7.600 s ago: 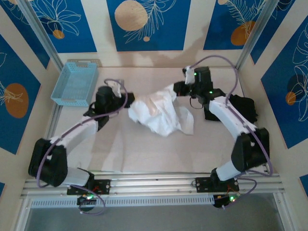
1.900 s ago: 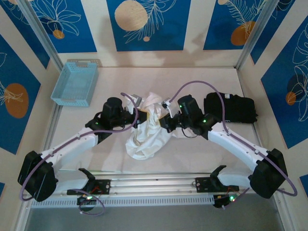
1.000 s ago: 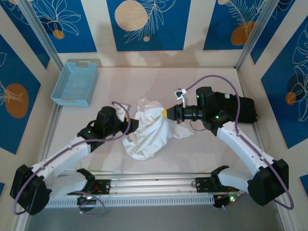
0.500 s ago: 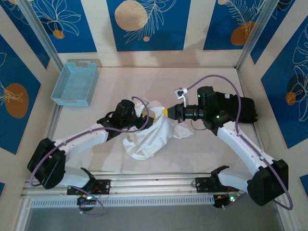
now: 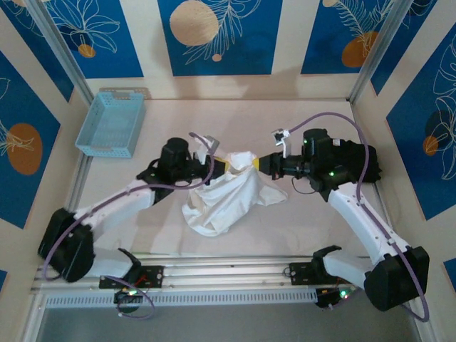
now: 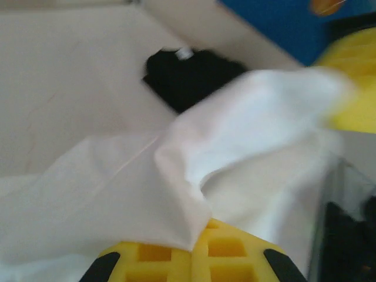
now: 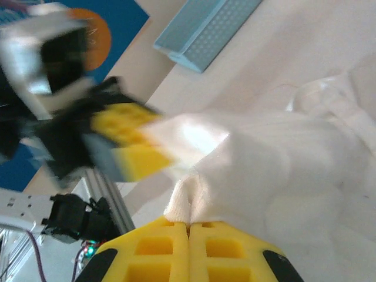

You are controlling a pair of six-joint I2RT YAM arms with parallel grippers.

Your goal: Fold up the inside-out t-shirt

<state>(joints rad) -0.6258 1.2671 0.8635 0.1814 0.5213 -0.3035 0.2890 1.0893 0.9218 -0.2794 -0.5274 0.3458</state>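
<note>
The inside-out t-shirt (image 5: 224,196) is a crumpled white heap in the middle of the table, its top edge lifted between the two grippers. My left gripper (image 5: 226,165) is shut on a fold of that edge; in the left wrist view the yellow fingers (image 6: 235,258) meet with the white t-shirt (image 6: 117,194) pinched in them. My right gripper (image 5: 258,162) faces it from the right, shut on a ribbed bit of the t-shirt (image 7: 282,170). The gripper's tips (image 7: 189,220) are pressed together there. The two grippers are close together.
A black folded garment (image 5: 360,160) lies at the right behind the right arm and appears beyond the cloth (image 6: 188,73). A light blue basket (image 5: 110,122) stands at the back left, seen again as the basket (image 7: 205,29). The aluminium rail (image 5: 228,271) runs along the near edge.
My left gripper has reached into the shirt's top edge and shut on it. The right gripper has drawn slightly to the right, keeping its hold.
</note>
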